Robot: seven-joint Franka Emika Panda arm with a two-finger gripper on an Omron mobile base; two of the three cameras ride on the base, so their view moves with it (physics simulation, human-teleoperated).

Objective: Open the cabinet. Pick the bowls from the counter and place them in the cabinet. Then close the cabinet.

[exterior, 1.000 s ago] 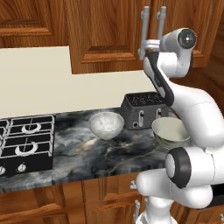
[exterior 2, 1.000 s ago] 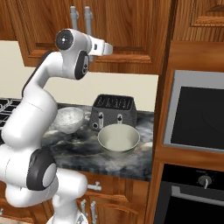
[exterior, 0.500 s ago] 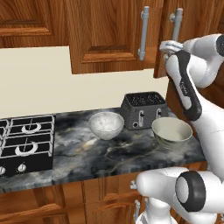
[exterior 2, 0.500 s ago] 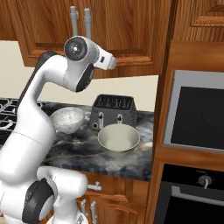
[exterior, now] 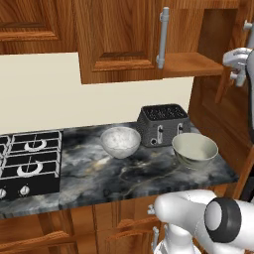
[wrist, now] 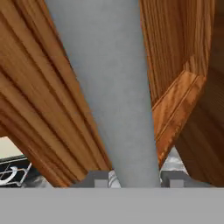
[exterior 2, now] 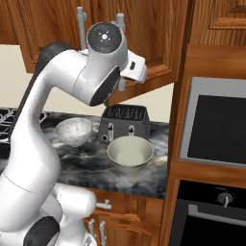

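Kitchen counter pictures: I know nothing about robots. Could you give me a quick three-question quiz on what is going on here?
1. True or false: the speckled bowl and the cream bowl already sit inside the cabinet.
2. Which bowl stands nearer the gas hob? A: the speckled bowl. B: the cream bowl. C: they are equally near.
3. Fill in: in the hand view, the fingers of the gripper flank the cabinet door's silver ____.

Key:
1. False; both stand on the counter.
2. A.
3. handle.
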